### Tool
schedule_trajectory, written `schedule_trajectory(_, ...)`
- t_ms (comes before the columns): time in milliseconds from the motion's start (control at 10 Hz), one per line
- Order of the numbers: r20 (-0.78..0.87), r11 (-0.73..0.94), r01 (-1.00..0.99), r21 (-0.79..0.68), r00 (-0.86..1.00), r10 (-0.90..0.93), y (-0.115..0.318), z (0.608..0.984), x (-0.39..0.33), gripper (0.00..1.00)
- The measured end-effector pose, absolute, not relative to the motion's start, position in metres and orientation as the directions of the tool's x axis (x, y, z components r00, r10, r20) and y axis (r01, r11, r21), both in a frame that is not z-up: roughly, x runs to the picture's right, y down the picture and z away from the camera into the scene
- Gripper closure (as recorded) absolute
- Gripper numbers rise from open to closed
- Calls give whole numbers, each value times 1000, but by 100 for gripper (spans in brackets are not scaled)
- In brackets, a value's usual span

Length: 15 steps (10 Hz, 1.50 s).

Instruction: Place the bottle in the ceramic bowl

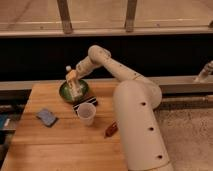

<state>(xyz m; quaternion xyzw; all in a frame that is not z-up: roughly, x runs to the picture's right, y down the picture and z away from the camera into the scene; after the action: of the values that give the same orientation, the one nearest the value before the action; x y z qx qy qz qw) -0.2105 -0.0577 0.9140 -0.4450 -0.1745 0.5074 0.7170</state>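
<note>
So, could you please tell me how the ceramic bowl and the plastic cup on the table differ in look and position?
The ceramic bowl is dark green, wide and shallow; the plastic cup is whitish, translucent, narrower and taller. The bowl sits near the table's far edge, the cup nearer the middle. The bottle, at the tool, stands tilted in the bowl; the cup looks empty. Both are round, open-topped and upright.

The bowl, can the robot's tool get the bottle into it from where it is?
Probably yes. The tool holds the bottle right over the green bowl, its lower end already inside the rim. The cup stands nearer the camera, clear of the way.
</note>
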Motion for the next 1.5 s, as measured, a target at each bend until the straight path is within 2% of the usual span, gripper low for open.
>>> schedule_trajectory(200,-225,72,-553,-830,450,864,-48,921,-216,100)
schedule_trajectory(500,-254,50,-536,-843,477,841,-43,923,-220,94)
schedule_trajectory(600,-255,49,-538,-841,475,842,-44,923,-217,87)
schedule_trajectory(700,-255,49,-539,-841,475,842,-44,924,-216,75)
schedule_trajectory(900,-255,50,-538,-841,476,842,-43,923,-218,59)
schedule_trajectory(1100,-256,49,-540,-840,474,842,-43,925,-216,36)
schedule_trajectory(1200,-256,49,-540,-840,475,842,-43,924,-217,28)
schedule_trajectory(1300,-255,50,-539,-841,476,841,-43,924,-218,21)
schedule_trajectory(1500,-256,50,-540,-840,475,842,-43,924,-217,20)
